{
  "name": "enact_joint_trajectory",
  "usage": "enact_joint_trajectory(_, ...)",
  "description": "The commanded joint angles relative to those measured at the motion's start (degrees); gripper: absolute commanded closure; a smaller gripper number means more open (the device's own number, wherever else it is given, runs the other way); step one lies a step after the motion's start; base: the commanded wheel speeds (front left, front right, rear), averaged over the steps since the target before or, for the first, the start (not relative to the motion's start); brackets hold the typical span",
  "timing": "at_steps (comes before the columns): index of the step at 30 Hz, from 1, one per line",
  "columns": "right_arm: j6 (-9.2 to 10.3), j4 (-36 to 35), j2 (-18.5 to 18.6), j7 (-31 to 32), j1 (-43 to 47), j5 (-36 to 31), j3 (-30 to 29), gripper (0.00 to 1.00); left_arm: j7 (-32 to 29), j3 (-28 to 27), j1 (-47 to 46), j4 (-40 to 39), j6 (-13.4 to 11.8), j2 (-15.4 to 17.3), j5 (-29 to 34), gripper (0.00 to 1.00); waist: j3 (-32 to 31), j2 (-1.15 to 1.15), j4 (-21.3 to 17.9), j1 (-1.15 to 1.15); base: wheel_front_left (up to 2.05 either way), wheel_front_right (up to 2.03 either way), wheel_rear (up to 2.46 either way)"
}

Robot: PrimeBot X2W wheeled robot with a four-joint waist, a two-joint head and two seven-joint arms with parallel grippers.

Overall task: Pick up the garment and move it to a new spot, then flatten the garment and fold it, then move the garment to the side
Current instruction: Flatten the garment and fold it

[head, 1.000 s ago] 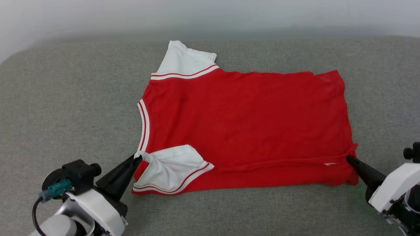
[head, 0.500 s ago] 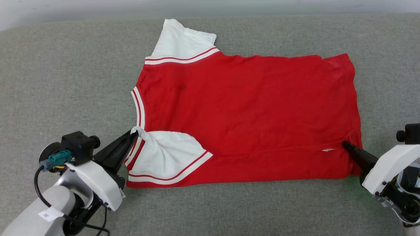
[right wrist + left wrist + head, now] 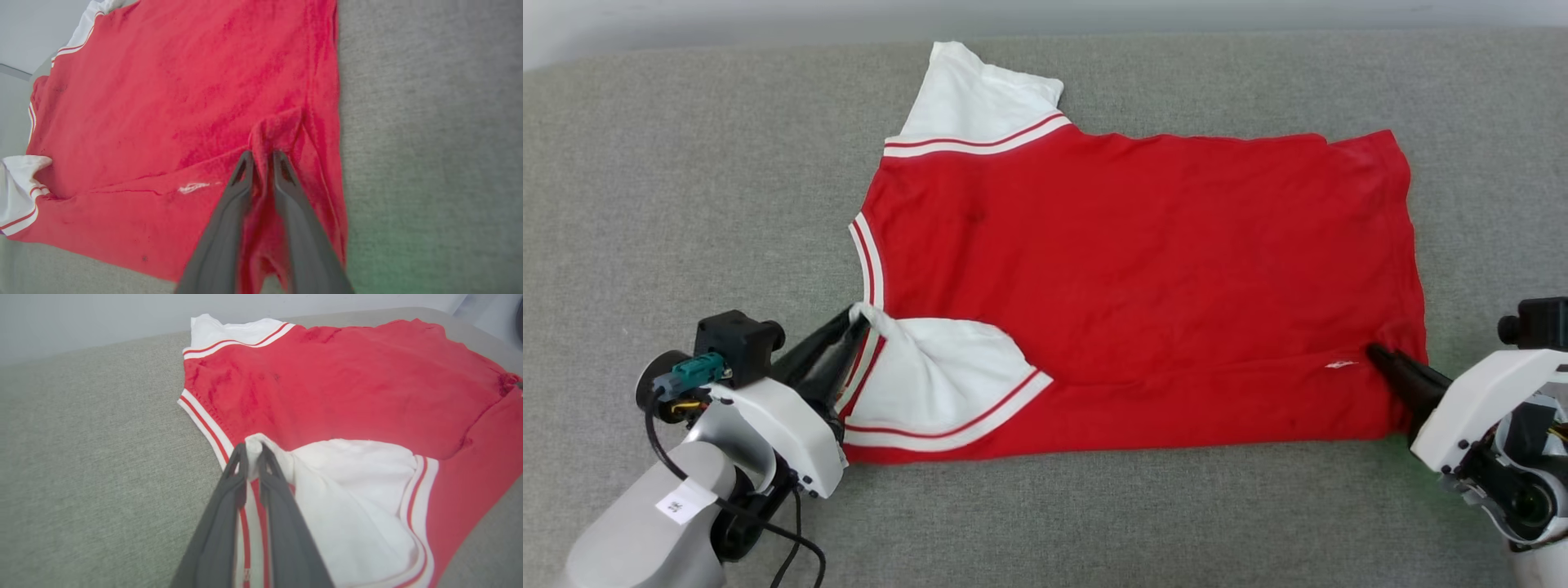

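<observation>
Grey cushioned surface [image 3: 686, 163], the garment [image 3: 1135, 269] lying spread across its middle.
The left gripper [image 3: 252, 449] is closed on the tip of the near white sleeve; the right gripper [image 3: 262, 157] pinches bunched red cloth by the hem corner.

free: bare grey surface [image 3: 686, 204] left, right, near of garment [image 3: 1135, 269] | obstacle: garment mid-surface | far: wall [image 3: 768, 16]

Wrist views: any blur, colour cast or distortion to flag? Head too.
Left wrist view: left claw goes soft toward the bottom edge, garment in focus, reds blotchy. Right wrist view: green cast on the grey surface beside the right claw. Head view: even, soft light, no glare, faint green glow at lower right.
</observation>
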State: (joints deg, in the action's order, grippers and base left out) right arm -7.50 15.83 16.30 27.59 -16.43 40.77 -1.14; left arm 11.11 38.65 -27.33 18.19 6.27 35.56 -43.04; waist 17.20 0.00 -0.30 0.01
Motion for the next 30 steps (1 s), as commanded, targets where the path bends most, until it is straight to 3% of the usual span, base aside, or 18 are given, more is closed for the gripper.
enact_joint_trajectory(1,0.03,0.0,-0.4,-0.4,-0.7,-0.2,0.6,0.00,0.2,0.2,-0.7,0.9,-0.3,-0.3,0.6,0.00,-0.4,0.00,-0.1,-0.01,0.00,0.00,0.00)
enact_joint_trajectory(9,0.03,-3.9,3.2,-4.1,1.1,-4.6,4.8,0.00,2.5,-1.2,0.4,4.0,-2.8,-1.7,0.7,0.00,-4.2,0.00,-0.1,-0.01,0.00,0.00,0.00)
enact_joint_trajectory(17,0.03,-8.8,6.4,-7.3,5.1,-14.0,8.9,0.00,4.0,-7.2,7.7,-3.1,-8.1,-3.2,-1.1,0.00,-7.9,0.00,-0.3,-0.01,0.00,0.00,0.00)
enact_joint_trajectory(23,0.03,-10.4,4.9,-4.7,8.9,-18.9,6.5,0.00,3.4,-7.7,16.4,-10.2,-12.6,-1.9,-1.2,0.00,-9.4,0.00,-0.6,-0.01,0.00,0.00,0.00)
enact_joint_trajectory(30,0.03,-14.0,-0.4,3.6,13.2,-23.7,-0.5,0.00,-4.1,-5.0,22.0,-16.8,-16.4,1.4,-1.2,0.00,-8.9,0.00,-0.6,-0.01,0.00,0.00,0.00)
